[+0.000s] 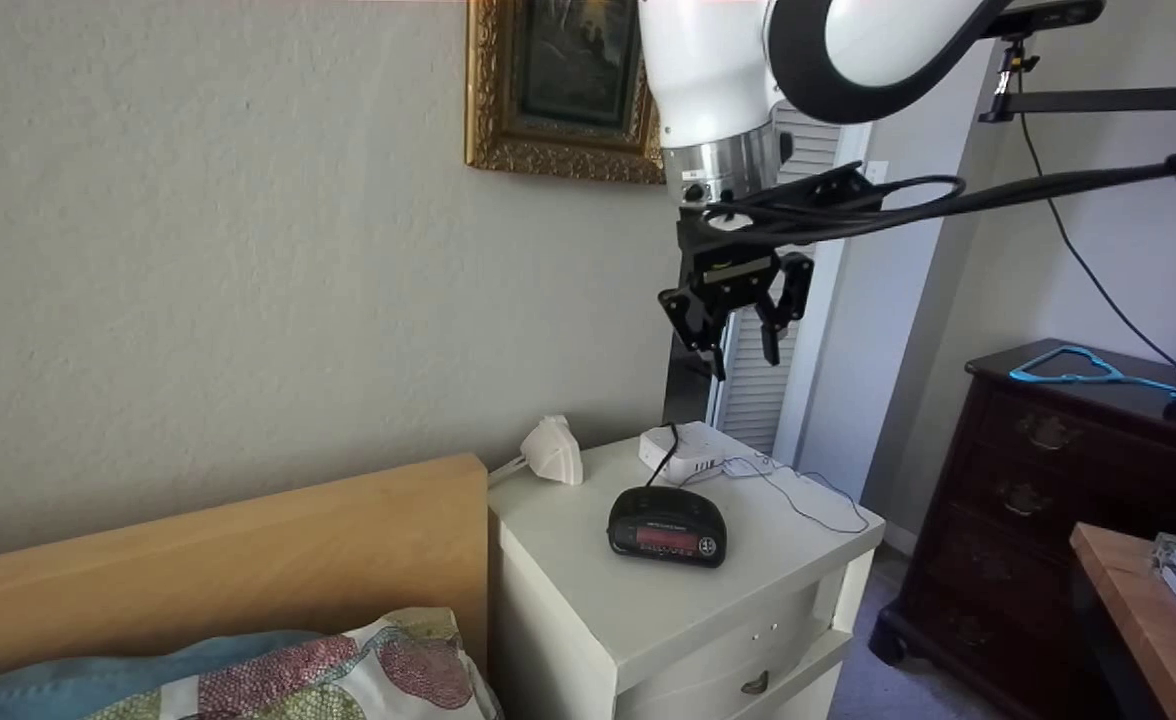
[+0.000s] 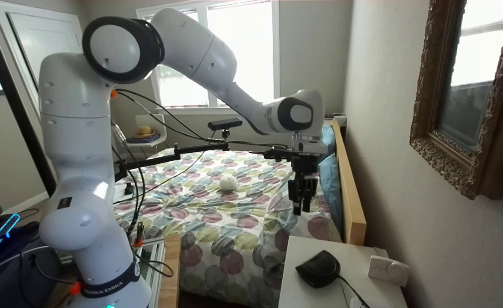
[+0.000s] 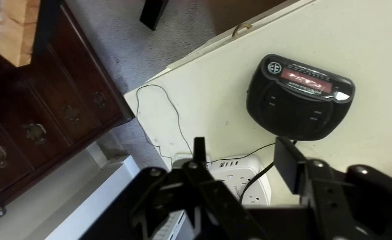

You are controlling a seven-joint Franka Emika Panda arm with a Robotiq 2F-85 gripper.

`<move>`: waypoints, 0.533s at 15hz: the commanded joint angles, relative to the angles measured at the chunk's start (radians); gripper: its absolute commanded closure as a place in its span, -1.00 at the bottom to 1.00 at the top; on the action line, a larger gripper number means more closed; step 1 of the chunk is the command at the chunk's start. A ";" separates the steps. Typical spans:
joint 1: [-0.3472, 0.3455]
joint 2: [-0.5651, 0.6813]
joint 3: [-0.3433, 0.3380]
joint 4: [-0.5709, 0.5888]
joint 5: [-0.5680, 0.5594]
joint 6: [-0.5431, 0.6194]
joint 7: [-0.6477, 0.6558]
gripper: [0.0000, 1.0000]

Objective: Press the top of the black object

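The black object (image 1: 666, 527) is a low clock radio with a rounded top and a dark reddish display. It sits on the white nightstand (image 1: 573, 570). In an exterior view its dark back (image 2: 319, 268) faces the camera. In the wrist view its top and display (image 3: 297, 106) show at the upper right. My gripper (image 1: 745, 367) points down and hangs well above the nightstand, apart from the black object. It also shows in an exterior view (image 2: 302, 211). In the wrist view the fingers (image 3: 241, 153) are spread, with nothing between them.
A white power strip (image 3: 236, 176) with cords lies behind the clock. A white shell-like object (image 1: 553, 452) stands near the wall. The wooden headboard (image 1: 248, 535) and bed adjoin the nightstand. A gold-framed picture (image 1: 483, 110) hangs on the wall near the arm.
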State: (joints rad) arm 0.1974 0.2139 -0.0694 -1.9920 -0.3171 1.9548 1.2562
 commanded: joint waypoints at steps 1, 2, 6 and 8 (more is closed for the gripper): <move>-0.028 -0.091 0.044 -0.057 -0.052 -0.045 -0.125 -0.76; -0.037 -0.107 0.052 -0.065 -0.047 -0.042 -0.176 -0.93; -0.073 -0.157 0.072 -0.094 0.013 -0.029 -0.434 -1.00; -0.073 -0.117 0.076 -0.054 -0.009 -0.042 -0.389 -1.00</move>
State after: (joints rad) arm 0.1438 0.0962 -0.0135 -2.0477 -0.3243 1.9149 0.8628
